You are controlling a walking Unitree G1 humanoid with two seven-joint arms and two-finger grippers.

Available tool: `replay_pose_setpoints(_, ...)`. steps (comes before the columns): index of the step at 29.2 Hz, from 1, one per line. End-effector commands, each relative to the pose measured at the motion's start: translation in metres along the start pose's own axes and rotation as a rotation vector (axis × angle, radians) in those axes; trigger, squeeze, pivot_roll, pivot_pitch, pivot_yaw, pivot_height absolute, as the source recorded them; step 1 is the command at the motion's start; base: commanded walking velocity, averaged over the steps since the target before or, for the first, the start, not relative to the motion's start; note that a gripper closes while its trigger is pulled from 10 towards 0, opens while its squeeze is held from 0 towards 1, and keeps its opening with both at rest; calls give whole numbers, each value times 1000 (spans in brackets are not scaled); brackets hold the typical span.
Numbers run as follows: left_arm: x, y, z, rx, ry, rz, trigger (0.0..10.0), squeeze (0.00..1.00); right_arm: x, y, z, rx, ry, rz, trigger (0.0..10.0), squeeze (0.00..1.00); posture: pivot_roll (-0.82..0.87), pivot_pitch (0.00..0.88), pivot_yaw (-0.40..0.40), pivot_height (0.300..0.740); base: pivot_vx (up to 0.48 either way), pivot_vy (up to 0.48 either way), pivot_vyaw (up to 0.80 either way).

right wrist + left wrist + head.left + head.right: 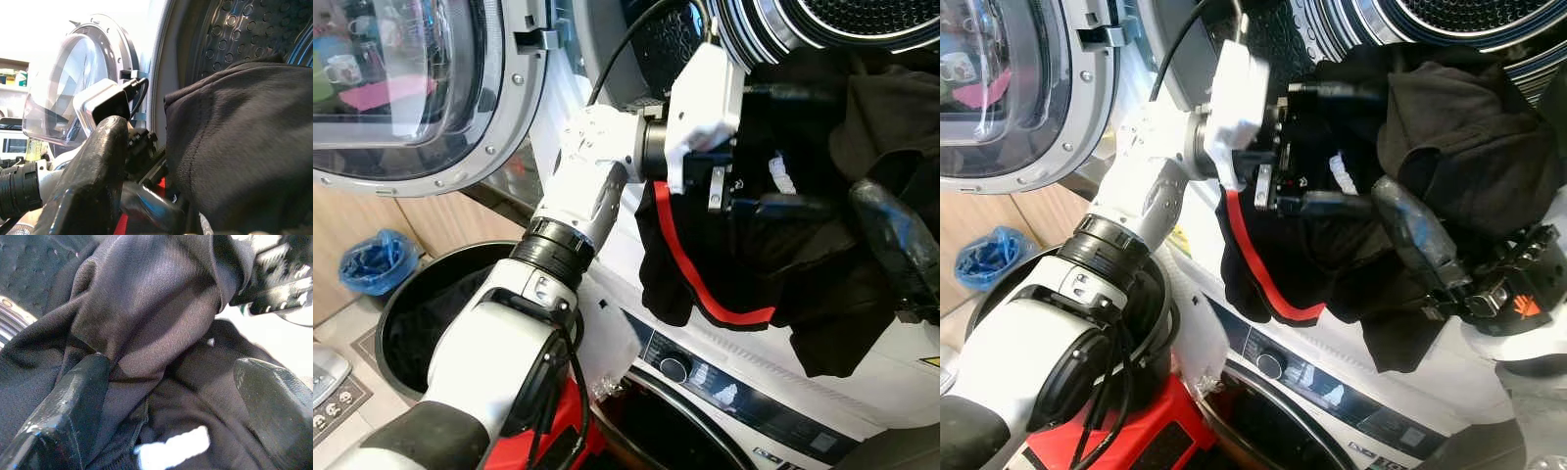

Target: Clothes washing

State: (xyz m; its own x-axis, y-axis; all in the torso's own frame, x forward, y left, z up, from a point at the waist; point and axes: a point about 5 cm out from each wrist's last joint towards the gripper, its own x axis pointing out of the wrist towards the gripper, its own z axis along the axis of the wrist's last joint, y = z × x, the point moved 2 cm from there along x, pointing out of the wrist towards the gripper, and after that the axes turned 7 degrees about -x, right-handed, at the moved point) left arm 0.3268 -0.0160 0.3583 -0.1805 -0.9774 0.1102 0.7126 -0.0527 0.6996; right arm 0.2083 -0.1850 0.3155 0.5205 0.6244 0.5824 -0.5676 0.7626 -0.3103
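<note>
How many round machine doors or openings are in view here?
3: the open glass door swung left, the drum opening above the dark clothes, and a lower machine's door beneath. Others may be hidden.

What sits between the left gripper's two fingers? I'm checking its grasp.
Black garment fabric bunches between the left gripper's spread fingers, seen in the left wrist view.

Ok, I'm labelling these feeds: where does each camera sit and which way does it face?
Left eye: head, looking down at black red-striped garment hanging from drum; left arm.
Right eye: same scene; right gripper.
Left wrist: along left gripper fingers into the cloth.
Right wrist: toward open round glass door.
All share the garment.
</note>
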Motion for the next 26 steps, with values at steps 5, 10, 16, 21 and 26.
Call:
replay_pose_setpoints(5,1,12,-1,138,78,117,10000,0,3,7,8,-16,-31,29,10000,0,-43,139,-13,740,0,0,0)
replay_pose_setpoints(10,-2,32,8,209,53,308,10000,0,4,7,7,-14,-31,28,10000,0,-45,150,-12,740,0,0,0)
replay_pose_setpoints(16,-11,47,5,213,99,456,10000,0,2,9,4,-2,-22,11,10000,0,-48,148,-9,740,0,0,0)
replay_pose_setpoints(21,-14,50,2,209,99,510,10000,0,-8,9,-3,7,21,-41,10000,0,-50,149,-11,740,0,0,0)
replay_pose_setpoints(26,-20,54,-2,190,125,562,10000,0,-36,-14,-18,-58,177,-242,10000,0,-52,149,-11,740,0,0,0)
